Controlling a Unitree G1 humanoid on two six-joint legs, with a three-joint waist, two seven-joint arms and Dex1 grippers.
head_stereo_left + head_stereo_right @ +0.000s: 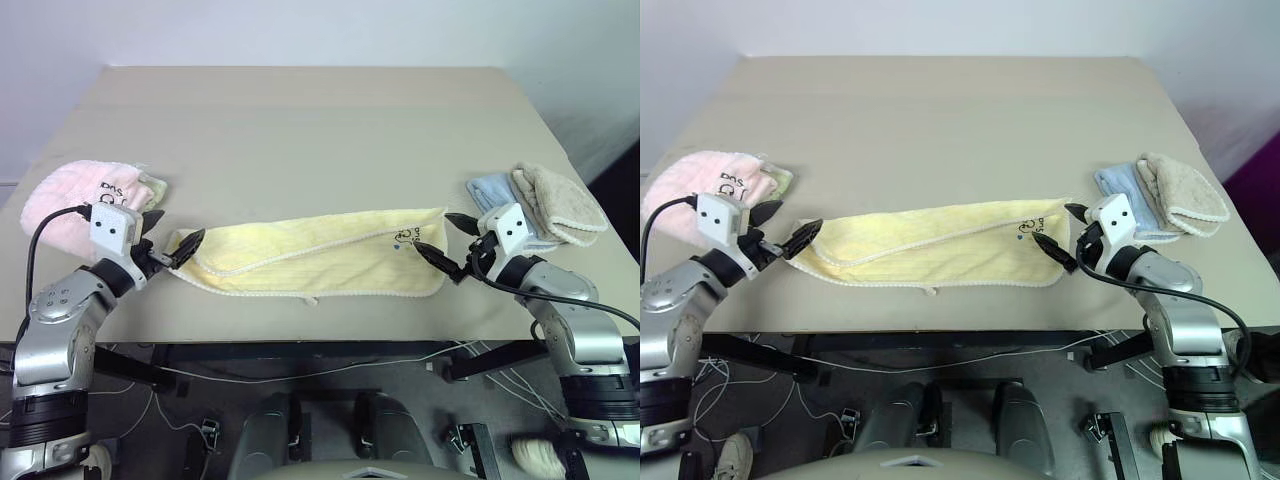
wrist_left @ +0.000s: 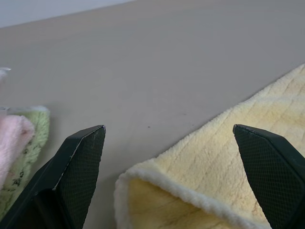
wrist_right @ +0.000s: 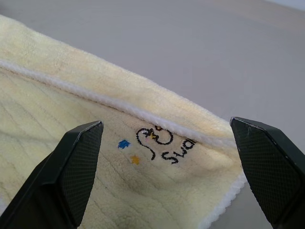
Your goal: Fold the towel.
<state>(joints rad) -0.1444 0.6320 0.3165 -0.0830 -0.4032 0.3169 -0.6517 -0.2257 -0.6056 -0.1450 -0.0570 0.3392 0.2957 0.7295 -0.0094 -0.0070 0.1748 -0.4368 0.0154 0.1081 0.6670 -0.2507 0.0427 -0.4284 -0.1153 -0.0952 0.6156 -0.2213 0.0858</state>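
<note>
The pale yellow towel (image 1: 310, 255) lies along the table's front, folded lengthwise into a long strip with a whitish hem. Its dark logo (image 3: 159, 143) sits at the right end. My left gripper (image 1: 172, 236) stands open at the strip's left end; in the left wrist view that corner (image 2: 157, 186) lies between its fingers (image 2: 78, 162). My right gripper (image 1: 445, 240) stands open at the right end, its fingers (image 3: 76, 157) spread on both sides of the logo corner. Neither holds the cloth.
A pink towel (image 1: 65, 195) with a greenish one under it lies at the left, just behind my left gripper. Folded light blue (image 1: 493, 192) and beige (image 1: 560, 205) towels lie at the right. The table's front edge (image 1: 320, 335) runs close below the yellow strip.
</note>
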